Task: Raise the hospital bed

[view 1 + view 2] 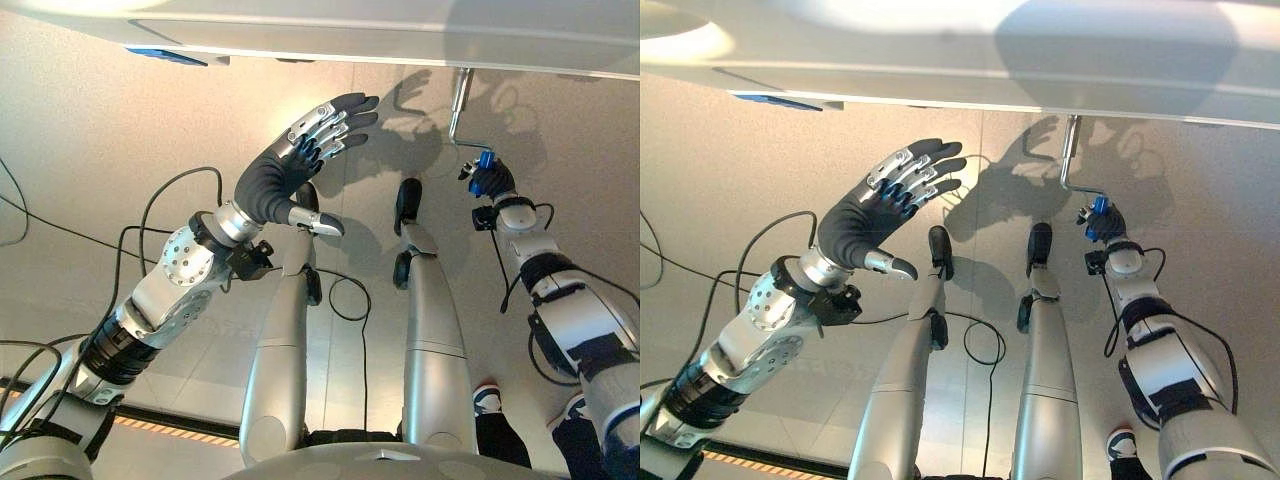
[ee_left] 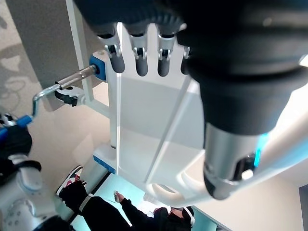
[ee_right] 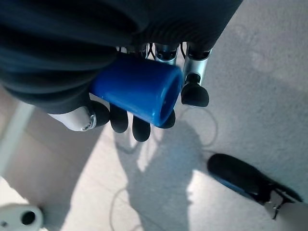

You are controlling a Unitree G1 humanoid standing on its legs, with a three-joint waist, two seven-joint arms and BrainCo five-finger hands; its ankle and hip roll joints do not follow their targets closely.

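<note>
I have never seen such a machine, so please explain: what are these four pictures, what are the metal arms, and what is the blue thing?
This is a humanoid robot looking down at its own arms. Two pictures come from cameras on its head, two from cameras on its wrists. The white edge above is the hospital bed. A metal crank hangs from it, ending in a blue handle. The right hand has its fingers curled round that handle, seen close in the right wrist picture. The left hand is held up open, fingers straight, holding nothing. A person's shoe stands on the floor nearby.
</note>
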